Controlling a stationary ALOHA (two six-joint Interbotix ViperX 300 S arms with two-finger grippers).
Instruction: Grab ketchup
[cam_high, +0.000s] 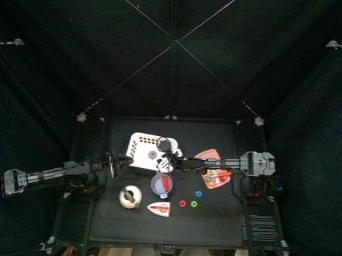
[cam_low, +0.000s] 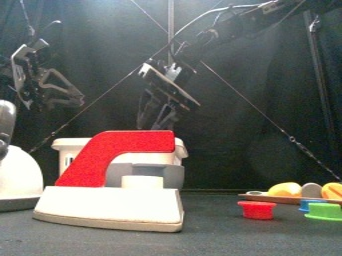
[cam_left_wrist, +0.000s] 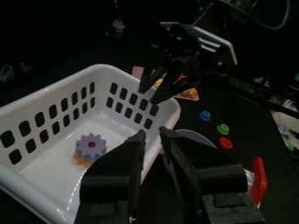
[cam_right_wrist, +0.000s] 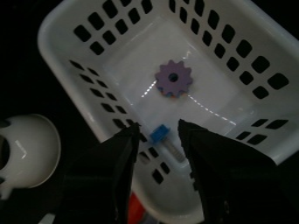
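Observation:
The ketchup (cam_high: 163, 184), a small red elongated item with a bluish spot, lies in a bluish bowl just in front of the white basket (cam_high: 142, 146). A red strip of it shows low between the jaws in the right wrist view (cam_right_wrist: 138, 208). My right gripper (cam_high: 166, 153) reaches across and hangs over the basket's near corner (cam_right_wrist: 160, 140), with its jaws a little apart and nothing clearly in them. My left gripper (cam_high: 110, 168) rests left of the basket (cam_left_wrist: 155, 140), empty, with its jaws narrowly apart. The front view hides the ketchup.
A purple gear (cam_right_wrist: 176, 77) lies in the basket. A red-and-white wedge (cam_low: 114, 185) stands at the front edge. A white kettle (cam_high: 130, 196) is at the front left. Small coloured rings (cam_high: 194, 201) and an orange slice (cam_high: 215, 178) lie on the right.

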